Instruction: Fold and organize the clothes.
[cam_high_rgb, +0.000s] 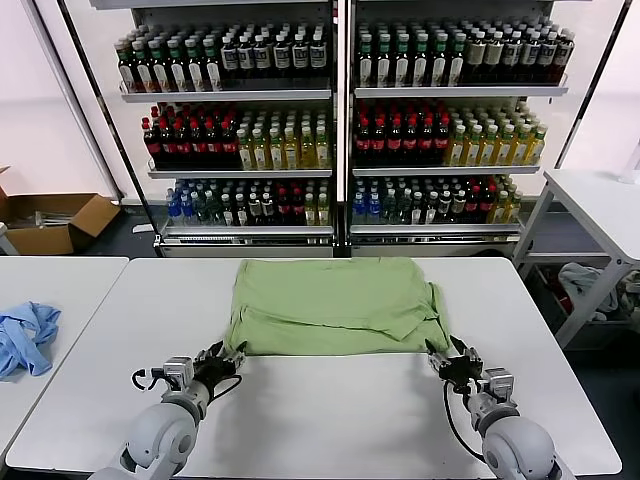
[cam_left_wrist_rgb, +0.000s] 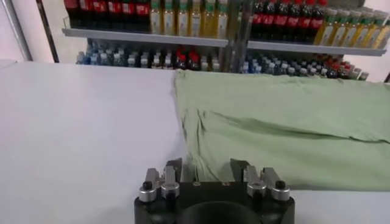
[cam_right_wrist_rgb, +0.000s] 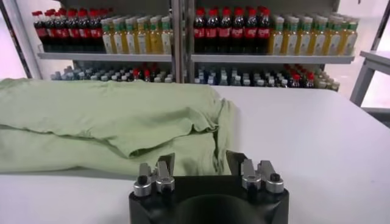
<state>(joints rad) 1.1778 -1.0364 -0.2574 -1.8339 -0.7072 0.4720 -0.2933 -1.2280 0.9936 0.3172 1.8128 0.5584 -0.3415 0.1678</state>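
polo shirt (cam_high_rgb: 332, 305) flat at the table's (cam_high_rgb: 330, 420) far middle, left gripper (cam_high_rgb: 218, 358) at its near left corner, right gripper (cam_high_rgb: 452, 362) at its near right corner, bottle shelves (cam_high_rgb: 340, 120) behind, smaller garment (cam_high_rgb: 25, 337) on the left side table (cam_high_rgb: 60, 275)

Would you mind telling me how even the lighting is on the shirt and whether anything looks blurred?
Head view: the green polo shirt is evenly lit, with soft shadow along its near edge on the white table. Left wrist view: the bottle shelves behind look soft; the left gripper is sharp. Right wrist view: fold shadows show clearly near the right gripper.
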